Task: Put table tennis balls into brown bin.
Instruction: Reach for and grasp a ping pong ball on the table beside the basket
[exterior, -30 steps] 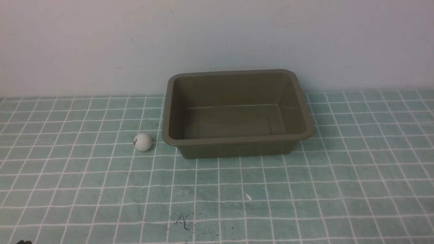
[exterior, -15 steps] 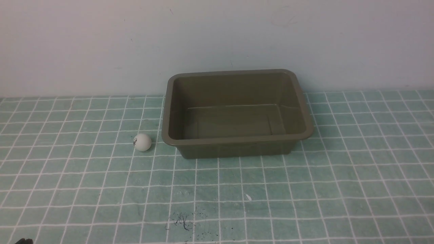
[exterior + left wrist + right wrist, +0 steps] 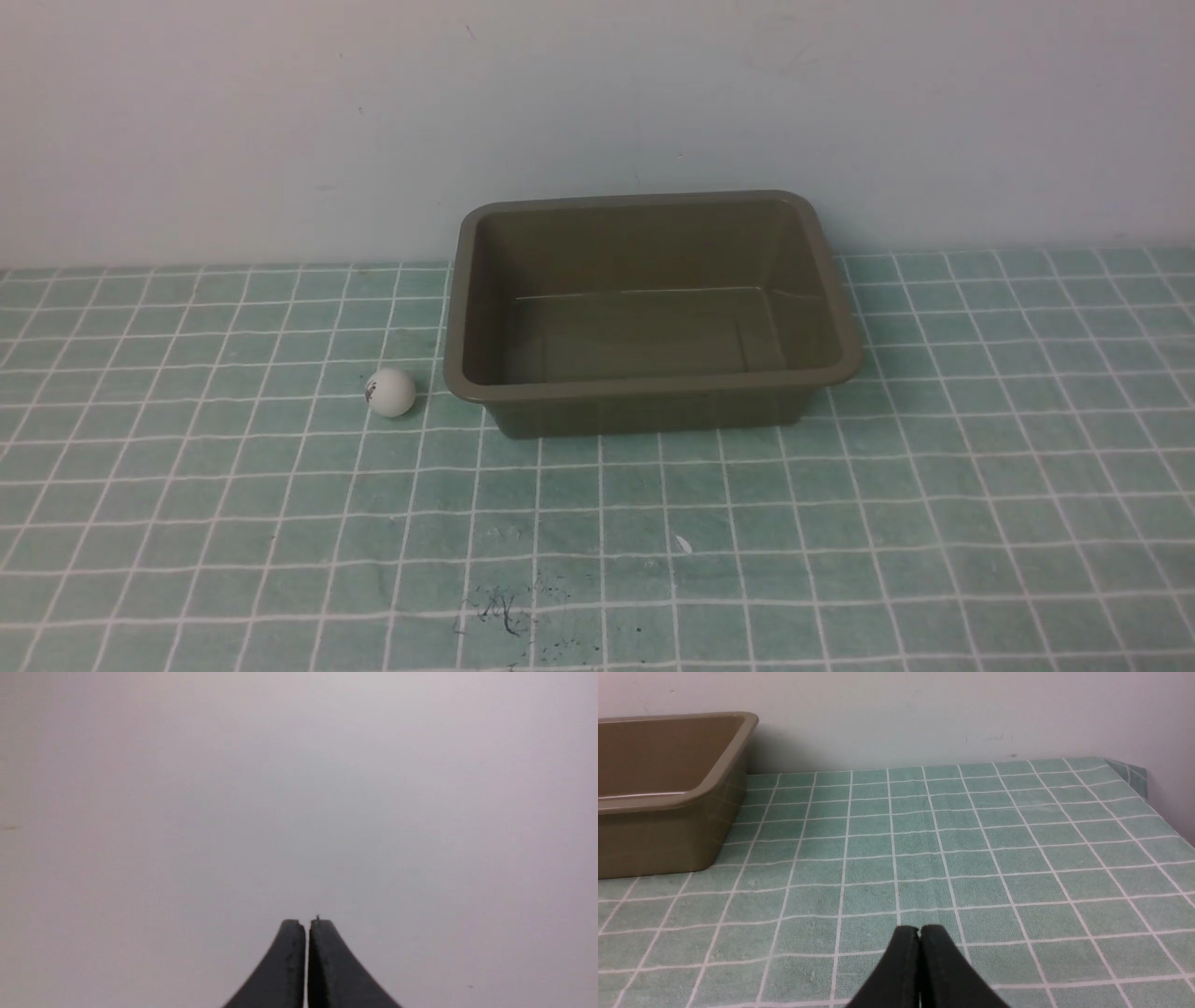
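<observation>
We count one table tennis ball [image 3: 391, 392] just beside one brown bin [image 3: 644, 385]. Our left gripper [image 3: 307, 924] and right gripper [image 3: 919, 930] are both pinched together, holding nothing; the left seemingly faces a wall [image 3: 299, 788].

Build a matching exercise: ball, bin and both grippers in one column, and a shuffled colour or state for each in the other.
1. ball
2. bin
3. left gripper
4. right gripper

A. shut, over the green checked cloth
B. white, resting on the cloth
C. shut, with only a plain pale surface ahead
D. olive-brown

Pairs: 1-B, 2-D, 3-C, 4-A
</observation>
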Robot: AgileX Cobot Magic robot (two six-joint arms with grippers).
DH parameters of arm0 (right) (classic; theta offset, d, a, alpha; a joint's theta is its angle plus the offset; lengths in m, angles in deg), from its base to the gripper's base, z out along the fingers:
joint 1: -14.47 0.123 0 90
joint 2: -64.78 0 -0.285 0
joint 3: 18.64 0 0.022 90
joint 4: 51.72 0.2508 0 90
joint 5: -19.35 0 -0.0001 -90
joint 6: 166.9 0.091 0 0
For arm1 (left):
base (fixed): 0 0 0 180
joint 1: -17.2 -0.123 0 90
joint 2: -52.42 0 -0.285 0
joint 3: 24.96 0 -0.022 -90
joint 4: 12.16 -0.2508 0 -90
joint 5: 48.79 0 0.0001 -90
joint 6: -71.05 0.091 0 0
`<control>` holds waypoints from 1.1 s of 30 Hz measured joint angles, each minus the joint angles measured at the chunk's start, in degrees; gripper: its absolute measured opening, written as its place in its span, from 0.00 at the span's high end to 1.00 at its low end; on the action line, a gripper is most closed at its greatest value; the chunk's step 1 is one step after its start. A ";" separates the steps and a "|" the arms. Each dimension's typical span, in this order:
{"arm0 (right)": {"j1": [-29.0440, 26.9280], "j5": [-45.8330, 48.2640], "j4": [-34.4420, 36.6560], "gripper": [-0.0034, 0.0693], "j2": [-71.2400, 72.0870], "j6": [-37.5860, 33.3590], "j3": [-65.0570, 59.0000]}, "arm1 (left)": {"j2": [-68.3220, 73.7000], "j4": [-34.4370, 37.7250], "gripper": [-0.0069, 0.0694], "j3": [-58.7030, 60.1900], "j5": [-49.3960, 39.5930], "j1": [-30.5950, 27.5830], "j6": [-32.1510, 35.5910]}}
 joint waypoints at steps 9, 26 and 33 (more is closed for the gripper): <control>0.00 0.00 0.00 0.97 0.00 0.00 0.00 | 39.50 -4.71 0.92 -32.62 -53.76 0.00 5.89; 0.00 0.00 0.00 0.97 0.00 0.00 0.00 | 95.98 -3.63 0.92 -67.37 -71.00 0.00 23.59; 0.00 0.00 0.00 0.97 0.00 0.00 0.00 | 106.16 -3.57 0.84 -75.31 -70.26 0.00 27.41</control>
